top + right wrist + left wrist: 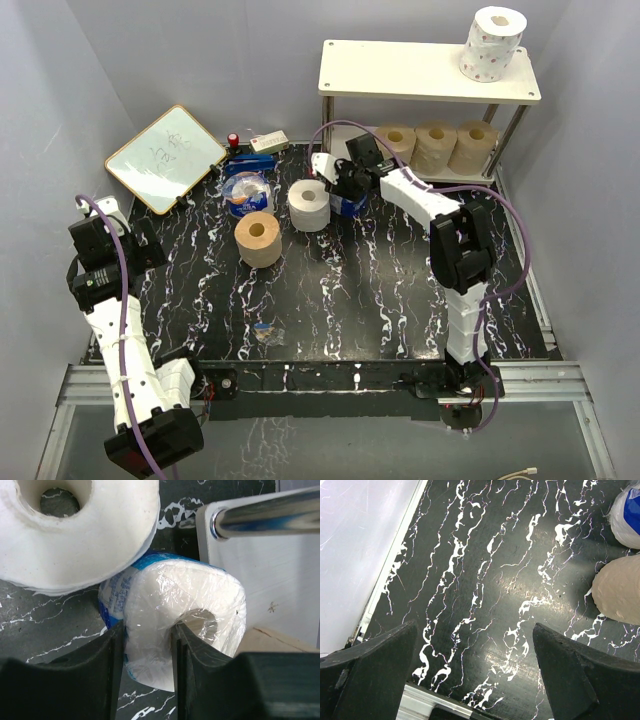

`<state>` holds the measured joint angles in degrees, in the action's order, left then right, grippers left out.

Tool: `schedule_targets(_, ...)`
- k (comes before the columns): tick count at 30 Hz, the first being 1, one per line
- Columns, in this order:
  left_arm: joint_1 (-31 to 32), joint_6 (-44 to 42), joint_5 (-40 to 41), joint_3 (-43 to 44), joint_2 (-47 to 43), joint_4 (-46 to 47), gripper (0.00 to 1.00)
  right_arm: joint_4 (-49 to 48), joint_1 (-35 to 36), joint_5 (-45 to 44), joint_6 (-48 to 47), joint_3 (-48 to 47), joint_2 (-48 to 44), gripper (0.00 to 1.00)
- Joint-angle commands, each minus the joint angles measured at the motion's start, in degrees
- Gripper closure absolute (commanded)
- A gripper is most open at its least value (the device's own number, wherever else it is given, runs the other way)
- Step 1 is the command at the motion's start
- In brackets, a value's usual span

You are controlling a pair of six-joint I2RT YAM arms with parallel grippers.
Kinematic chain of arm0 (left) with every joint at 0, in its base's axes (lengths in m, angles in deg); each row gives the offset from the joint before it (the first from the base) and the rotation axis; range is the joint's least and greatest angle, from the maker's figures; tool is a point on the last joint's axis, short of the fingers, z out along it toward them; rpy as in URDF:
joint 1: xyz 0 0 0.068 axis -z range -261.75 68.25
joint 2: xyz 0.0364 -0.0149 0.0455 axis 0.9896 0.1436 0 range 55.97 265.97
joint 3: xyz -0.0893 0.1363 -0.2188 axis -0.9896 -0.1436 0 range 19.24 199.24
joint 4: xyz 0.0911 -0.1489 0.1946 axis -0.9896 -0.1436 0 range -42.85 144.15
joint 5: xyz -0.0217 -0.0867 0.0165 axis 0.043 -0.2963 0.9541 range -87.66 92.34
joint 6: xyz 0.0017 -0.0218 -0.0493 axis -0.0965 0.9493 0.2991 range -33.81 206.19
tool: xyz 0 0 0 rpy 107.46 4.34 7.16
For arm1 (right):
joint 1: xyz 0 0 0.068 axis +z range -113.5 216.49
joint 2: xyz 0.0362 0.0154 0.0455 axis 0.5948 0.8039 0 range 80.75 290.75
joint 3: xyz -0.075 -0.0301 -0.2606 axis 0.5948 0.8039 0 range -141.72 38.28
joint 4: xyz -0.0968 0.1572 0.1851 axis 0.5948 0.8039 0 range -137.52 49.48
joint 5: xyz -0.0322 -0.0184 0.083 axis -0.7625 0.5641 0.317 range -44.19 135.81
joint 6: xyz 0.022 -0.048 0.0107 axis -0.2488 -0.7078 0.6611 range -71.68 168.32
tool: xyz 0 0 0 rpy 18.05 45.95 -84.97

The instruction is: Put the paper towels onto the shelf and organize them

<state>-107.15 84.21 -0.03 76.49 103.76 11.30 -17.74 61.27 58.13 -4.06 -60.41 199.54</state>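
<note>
A: Overhead first. How does the blue-wrapped roll read?
B: Only a blue patch shows. It is on the black marbled table, just right of the plain white roll. The right claw is directly on it, and I cannot tell the jaw width from here.
A: Other rolls?
B: The dotted roll stands on the top board of the shelf. Three tan rolls sit in a row on the lower board. A single tan roll stands on the table left of the white one, with a second wrapped roll just beyond it. The left claw is near the table's left edge, well apart from all of them.
A: Left wrist.
B: The left claw is spread wide with nothing between its fingers, only bare table. The single tan roll and the second wrapped roll are clipped at the right border.
A: Right wrist.
B: The blue-wrapped roll has its core end toward the lens. It is white paper under crinkled clear film, with blue print on its left flank, and it is squashed to a rounded square. The right claw is narrow and pinches the roll's wall. One finger is at the film-covered core and the other is against the outer side. The white roll is just beside it at upper left, its hollow core showing.
</note>
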Motion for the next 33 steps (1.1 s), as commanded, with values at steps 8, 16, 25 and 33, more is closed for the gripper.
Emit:
schedule_targets(8, -0.4, -0.5, -0.4, -0.1, -0.6, 0.3, 0.02, 13.5, 2.3, -7.2, 5.6, -10.1, -15.3, 1.00)
schedule_targets(16, -0.4, -0.4, -0.1, -0.2, -1.0, 0.3, 0.02, 27.7, 2.4, -10.0, 9.1, -21.3, -23.8, 1.00)
schedule_targets(25, -0.4, -0.5, -0.7, -0.1, -2.2, 0.3, 0.02, 25.8, -1.1, -12.2, 6.6, -24.0, -31.9, 1.00)
schedule_targets(33, -0.5, -0.4, -0.6, -0.2, -3.3, 0.4, 0.02, 22.9, -8.3, -12.2, 4.3, -40.7, -24.1, 1.00)
